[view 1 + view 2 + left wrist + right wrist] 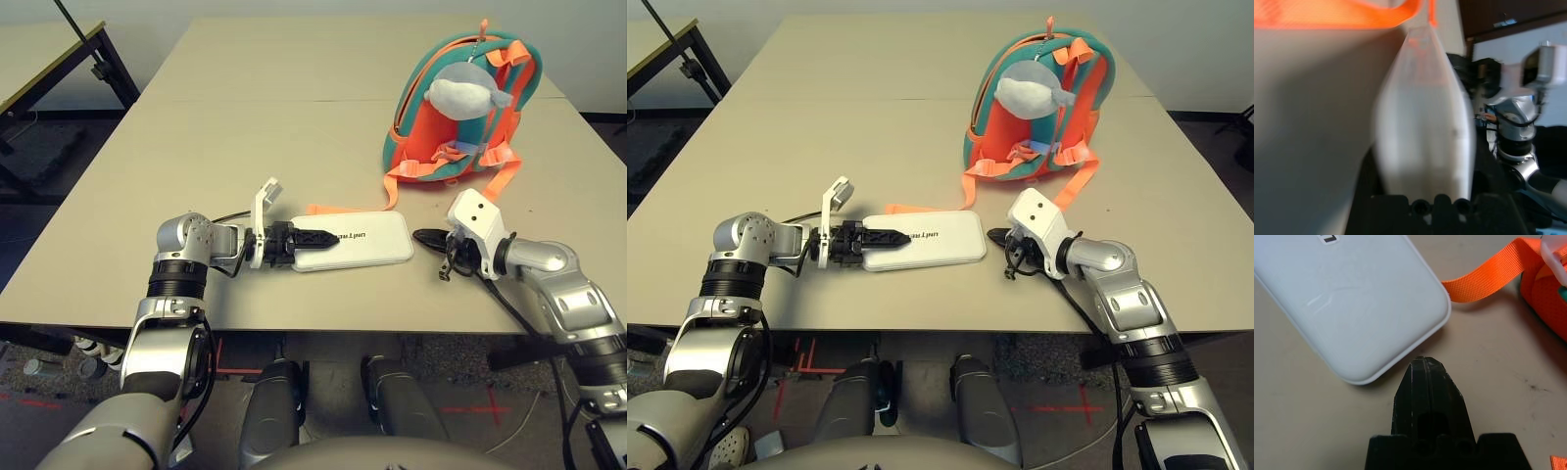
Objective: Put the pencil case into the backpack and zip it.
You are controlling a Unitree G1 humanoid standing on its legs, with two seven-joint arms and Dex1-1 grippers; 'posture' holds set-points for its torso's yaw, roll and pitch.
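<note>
Two tools flanked the pencil case [355,242] lying flat on the surface [196,147]: the left tool [315,238] gripped its left end, while the right tool [423,236], closed and empty, rested just beside its right end. Behind stood the backpack [460,108].

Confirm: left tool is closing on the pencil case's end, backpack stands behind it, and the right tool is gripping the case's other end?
Not quite. The right tool is shut, just short of the pencil case, gripping nothing; the right wrist view shows the gap. The left tool is on the case's end; the backpack stands behind.
</note>
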